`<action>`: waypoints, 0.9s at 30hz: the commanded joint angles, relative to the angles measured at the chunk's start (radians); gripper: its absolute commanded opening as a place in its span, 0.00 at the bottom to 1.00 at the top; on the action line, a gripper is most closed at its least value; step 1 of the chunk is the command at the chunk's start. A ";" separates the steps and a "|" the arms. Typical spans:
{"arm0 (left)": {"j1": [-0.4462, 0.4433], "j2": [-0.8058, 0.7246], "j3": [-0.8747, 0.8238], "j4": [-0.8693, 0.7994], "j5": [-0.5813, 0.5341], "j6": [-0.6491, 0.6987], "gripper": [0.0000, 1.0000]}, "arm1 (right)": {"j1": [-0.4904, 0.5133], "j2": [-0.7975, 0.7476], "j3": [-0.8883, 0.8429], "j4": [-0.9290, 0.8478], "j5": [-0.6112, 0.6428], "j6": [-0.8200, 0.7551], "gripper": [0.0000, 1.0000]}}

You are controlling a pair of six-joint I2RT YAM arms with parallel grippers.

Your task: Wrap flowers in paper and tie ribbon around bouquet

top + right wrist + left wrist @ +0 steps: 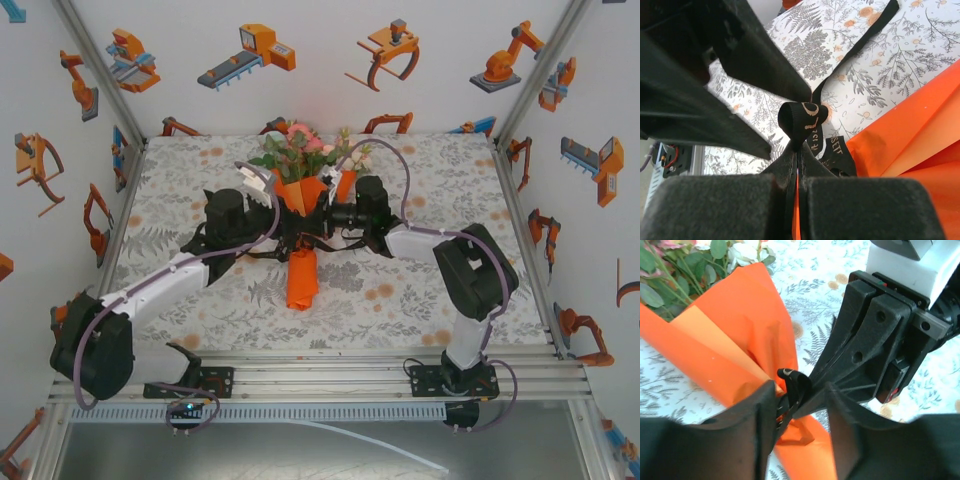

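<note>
The bouquet [300,235] lay in the middle of the counter [420,290], blooms toward the far edge. At its narrow waist the right arm's jaws were pinched shut on a loop of the black ribbon [802,117], while the left arm's jaws stood apart around that same loop, gripping nothing. With one side alone holding, a tug from the right would likely slacken the tie or drag the light orange paper [740,335] sideways, and the crowded fingers could collide.

One bouquet [300,190], one ribbon [802,117], two grippers: left gripper [800,407], right gripper [797,172]; one worktop [420,290].
</note>
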 commanded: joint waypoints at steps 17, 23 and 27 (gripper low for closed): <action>0.162 0.269 0.123 -0.410 0.023 0.018 0.48 | -0.001 -0.051 -0.058 0.082 0.014 -0.016 0.00; 0.158 0.394 0.176 -0.359 0.128 0.012 0.49 | -0.001 -0.048 -0.054 0.082 0.010 -0.013 0.00; 0.151 0.423 0.176 -0.369 0.142 0.007 0.47 | -0.001 -0.049 -0.054 0.082 0.015 -0.012 0.00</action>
